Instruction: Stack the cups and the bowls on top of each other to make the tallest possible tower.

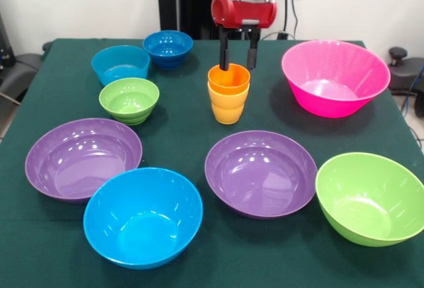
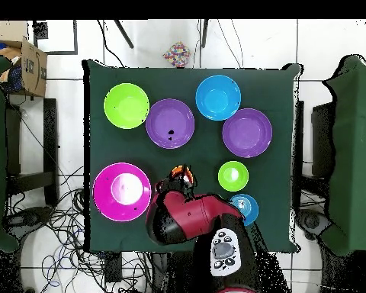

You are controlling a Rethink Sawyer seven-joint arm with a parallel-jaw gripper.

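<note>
An orange cup [image 1: 229,78] sits nested in a yellow-orange cup [image 1: 228,108] at the table's middle, and its rim [image 2: 184,175] shows in the overhead view. My gripper [image 1: 238,64] hangs just above and behind the orange rim, open, its fingers [image 1: 224,53] spread and holding nothing. To the left stand the small green bowl [image 1: 129,99], light blue bowl [image 1: 120,64] and dark blue bowl [image 1: 167,48]. The large bowls lie around them: pink [image 1: 334,76], two purple [image 1: 83,157] [image 1: 260,172], blue [image 1: 142,215] and green [image 1: 370,196].
The green cloth table [image 1: 199,122] ends close in front of the large blue and green bowls at the front. From above, my arm [image 2: 190,217] covers the dark blue bowl and part of the light blue bowl [image 2: 247,206]. A cardboard box [image 2: 30,65] stands off the table.
</note>
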